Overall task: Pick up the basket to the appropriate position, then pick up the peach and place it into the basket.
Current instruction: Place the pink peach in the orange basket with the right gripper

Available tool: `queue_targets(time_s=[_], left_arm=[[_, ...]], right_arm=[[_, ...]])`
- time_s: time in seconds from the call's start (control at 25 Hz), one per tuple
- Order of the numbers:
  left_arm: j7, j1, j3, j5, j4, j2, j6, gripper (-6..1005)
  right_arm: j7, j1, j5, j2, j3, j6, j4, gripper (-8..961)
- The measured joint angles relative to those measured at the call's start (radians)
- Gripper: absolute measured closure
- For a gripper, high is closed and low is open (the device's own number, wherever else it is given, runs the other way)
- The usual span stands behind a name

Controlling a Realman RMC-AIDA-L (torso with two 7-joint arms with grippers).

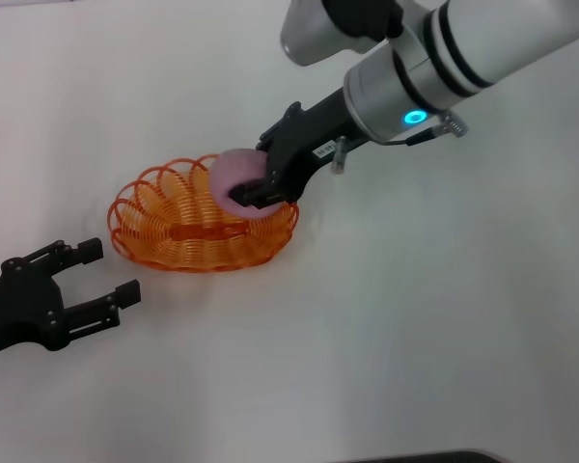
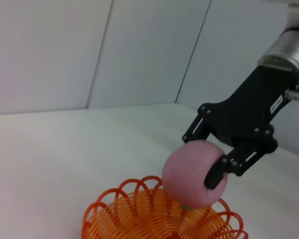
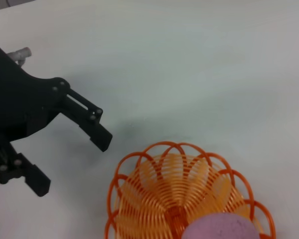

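Note:
The orange wire basket [image 1: 179, 224] sits on the white table, left of centre. My right gripper [image 1: 248, 179] is shut on the pale pink peach [image 1: 230, 177] and holds it over the basket's right end, low at rim height. The left wrist view shows the peach [image 2: 189, 174] between the black fingers [image 2: 217, 174], just above the basket [image 2: 139, 216]. My left gripper [image 1: 114, 272] is open and empty just above the table at the basket's near left, apart from it. The right wrist view shows the left gripper [image 3: 74, 164], the basket [image 3: 164, 189] and the peach's top [image 3: 219, 230].
The white table [image 1: 415, 338] stretches bare to the right and front of the basket. My right arm's silver forearm [image 1: 434, 68] reaches in from the upper right. Pale wall panels [image 2: 89, 50] stand behind the table in the left wrist view.

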Motion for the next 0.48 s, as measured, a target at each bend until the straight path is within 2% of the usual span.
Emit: queue_targets(time_s=[0.48], left_arm=[[0.0,0.0,0.0,-0.011,-0.003,-0.001,0.0,172]], right_arm=[[-0.066,0.024,0.047,0.002,-0.08,0.134,0.113,409]])
